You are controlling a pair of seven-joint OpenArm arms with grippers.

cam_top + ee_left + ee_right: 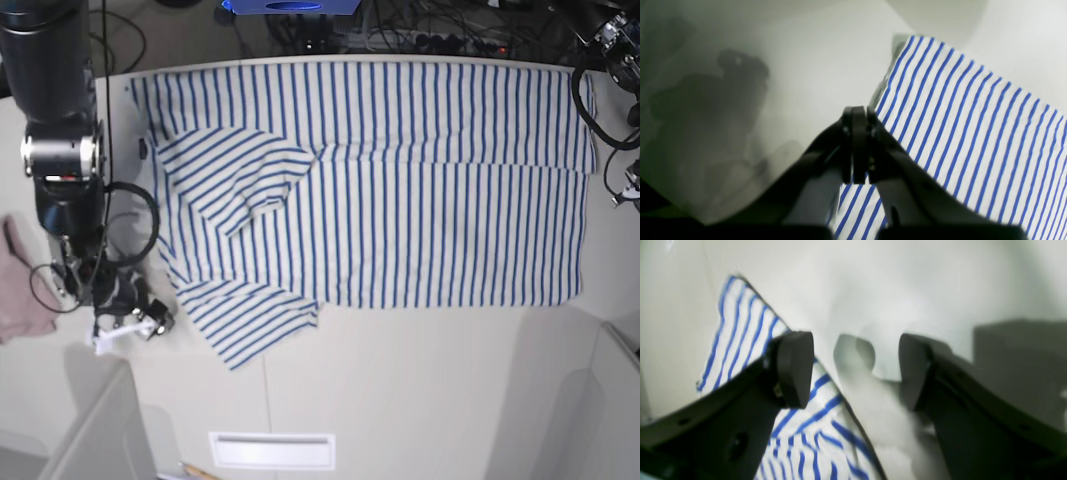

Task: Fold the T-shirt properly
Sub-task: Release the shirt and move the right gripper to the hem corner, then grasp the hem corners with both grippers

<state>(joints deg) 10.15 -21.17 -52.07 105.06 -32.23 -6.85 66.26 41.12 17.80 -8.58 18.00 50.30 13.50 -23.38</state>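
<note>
Two hands near white blue-striped cloth T-shirt (400, 190) flat on pale tabletop (420, 390): left hand (858, 113) pressed together at shirt's edge, right hand (855, 370) spread apart, empty, just beside sleeve.

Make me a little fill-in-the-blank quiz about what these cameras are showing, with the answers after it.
1. The T-shirt is white with thin ___ stripes.
2. The left gripper has its jaws ___.
3. The right gripper has its jaws ___.
4. The shirt lies spread on a ___ table.

Missing words: blue; shut; open; white
</note>
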